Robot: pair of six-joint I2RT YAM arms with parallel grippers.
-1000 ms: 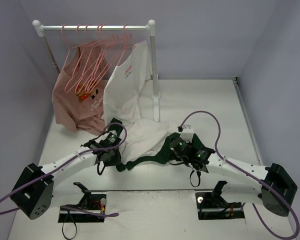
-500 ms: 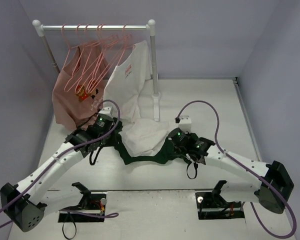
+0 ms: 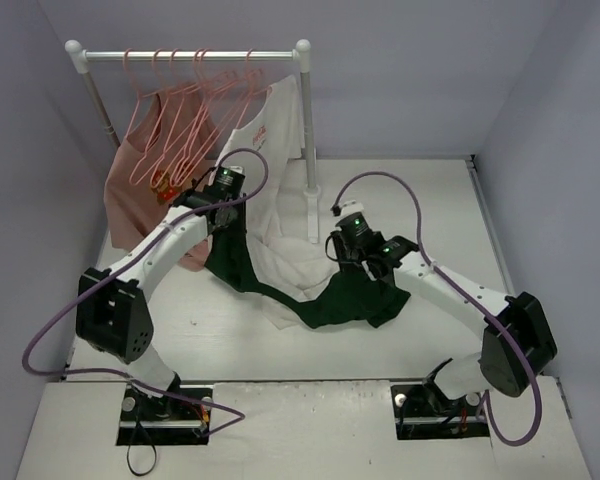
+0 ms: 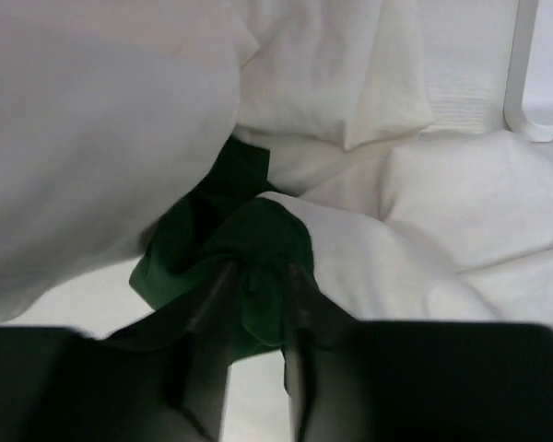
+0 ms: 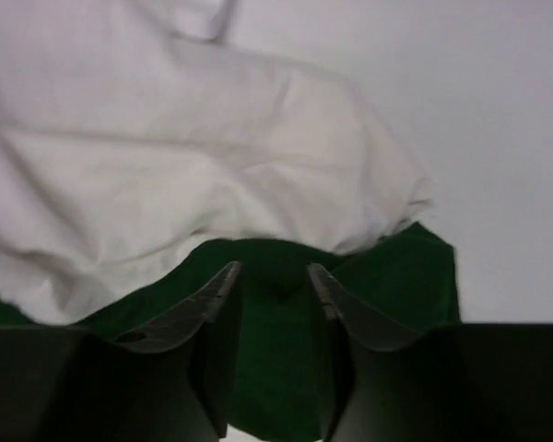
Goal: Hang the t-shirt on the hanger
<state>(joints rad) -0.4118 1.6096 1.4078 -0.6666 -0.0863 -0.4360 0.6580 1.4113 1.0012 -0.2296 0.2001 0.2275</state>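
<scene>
The t-shirt (image 3: 290, 275), white with dark green sleeves, hangs stretched between my two grippers in front of the rack. My left gripper (image 3: 221, 218) is shut on one green sleeve (image 4: 258, 230), right beside the hanging white shirt. My right gripper (image 3: 342, 258) is shut on green cloth (image 5: 396, 276) at the other side, near the rack's foot. The cloth between them sags to the table. In the left wrist view the gripper (image 4: 258, 278) pinches bunched green cloth. In the right wrist view green cloth fills the gripper (image 5: 272, 272). Several pink hangers (image 3: 185, 110) hang on the rail.
A white rail (image 3: 190, 55) on two posts stands at the back left, its right post (image 3: 306, 140) on a foot (image 3: 313, 215). A salmon-pink shirt (image 3: 130, 205) and an all-white shirt (image 3: 265, 150) hang from it. Grey walls close the table.
Both arms have swung away from the near edge toward the rack, carrying the t-shirt with them. The left gripper has risen to beside the hanging white shirt.
</scene>
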